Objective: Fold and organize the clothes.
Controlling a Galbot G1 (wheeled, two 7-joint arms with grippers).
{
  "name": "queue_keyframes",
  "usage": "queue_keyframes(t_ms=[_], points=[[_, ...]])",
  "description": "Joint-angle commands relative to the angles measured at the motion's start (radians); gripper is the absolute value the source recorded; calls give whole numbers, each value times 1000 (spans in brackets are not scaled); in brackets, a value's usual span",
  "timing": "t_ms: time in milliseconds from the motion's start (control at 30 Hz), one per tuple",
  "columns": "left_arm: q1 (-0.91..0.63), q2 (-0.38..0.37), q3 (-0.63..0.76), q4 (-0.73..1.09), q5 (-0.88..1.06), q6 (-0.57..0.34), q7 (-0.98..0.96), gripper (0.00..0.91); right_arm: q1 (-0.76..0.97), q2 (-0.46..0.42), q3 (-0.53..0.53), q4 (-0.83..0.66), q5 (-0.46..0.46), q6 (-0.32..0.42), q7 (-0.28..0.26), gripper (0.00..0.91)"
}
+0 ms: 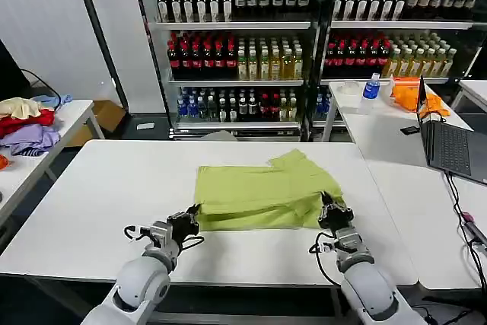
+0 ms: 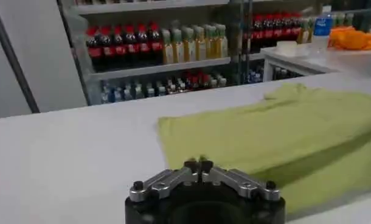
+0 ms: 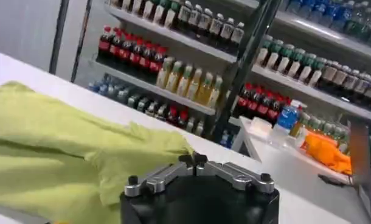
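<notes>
Resting both closed, empty grippers, left (image 1: 188,219) and right (image 1: 330,211), at the half-folded T-shirt's (image 1: 259,192) near corners, I must regrasp before folding again.

Plain lime-green T-shirt (image 1: 262,192) on white table (image 1: 99,195) (orange cloth (image 1: 411,97) beyond).

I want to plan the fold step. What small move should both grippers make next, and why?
Probably open both and draw back to the shirt's near edge. The left gripper and right gripper sit shut at the near corners of the half-folded T-shirt, holding no cloth.
</notes>
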Motion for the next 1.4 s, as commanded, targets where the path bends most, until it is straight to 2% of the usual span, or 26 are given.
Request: queue_keyframes(t_ms=[33, 200, 400, 467, 567, 633, 833, 867, 900, 933, 967, 1000, 1033, 1067, 1100, 1133, 1167, 1200, 1233, 1267, 1300, 1400], points=[[-40, -11, 18, 47, 14, -7, -4, 907, 25, 8, -14, -44, -24, -21, 2, 907], [-9, -18, 5, 19, 23, -2, -9, 907, 7, 17, -10, -19, -19, -25, 5, 907], [58, -14, -29, -34, 20, -2, -14, 907, -35, 17, 36, 36, 53, 86, 29, 907], [79, -16, -39, -45, 19, -3, -16, 907, -60, 11, 66, 64, 78, 91, 31, 907], [108, -22, -47, -48, 17, -3, -19, 907, -98, -2, 109, 98, 122, 51, 31, 907], [117, -24, -48, -47, 12, -2, -19, 907, -121, -12, 148, 101, 169, -10, 40, 907], [118, -32, -40, -41, 7, 13, -37, 907, -120, -29, 189, 33, 237, -144, 48, 907], [114, -36, -39, -41, 9, 17, -46, 877, -115, -29, 186, 26, 247, -163, 48, 907], [112, -36, -38, -40, 9, 19, -48, 736, -112, -27, 183, 19, 257, -172, 48, 907], [109, -37, -36, -39, 12, 20, -50, 665, -109, -26, 180, 15, 265, -178, 48, 907], [104, -38, -34, -31, 15, 22, -50, 554, -105, -23, 173, 10, 270, -188, 49, 907], [103, -38, -33, -28, 15, 22, -50, 504, -102, -22, 167, 3, 270, -189, 49, 907], [101, -38, -31, -23, 16, 24, -50, 403, -99, -19, 162, -1, 272, -189, 49, 907], [99, -37, -29, -18, 15, 25, -48, 363, -95, -17, 157, -10, 275, -189, 49, 907], [99, -37, -28, -15, 15, 27, -44, 252, -91, -15, 151, -20, 283, -189, 49, 907], [99, -36, -27, -14, 15, 33, -40, 222, -88, -13, 148, -24, 286, -188, 51, 907], [100, -35, -26, -16, 14, 40, -35, 121, -86, -9, 144, -31, 289, -188, 56, 786], [101, -34, -26, -17, 16, 41, -32, 71, -85, -4, 140, -35, 298, -184, 62, 685], [102, -35, -26, -18, 16, 41, -30, 20, -86, -2, 137, -36, 305, -180, 66, 453], [101, -35, -26, -17, 16, 41, -30, 20, -87, 0, 135, -36, 306, -178, 68, 322], [101, -36, -27, -15, 16, 40, -30, 20, -88, 1, 132, -36, 306, -171, 69, 10], [101, -34, -28, -10, 12, 38, -26, 20, -87, 1, 124, -37, 311, -161, 75, 0]])
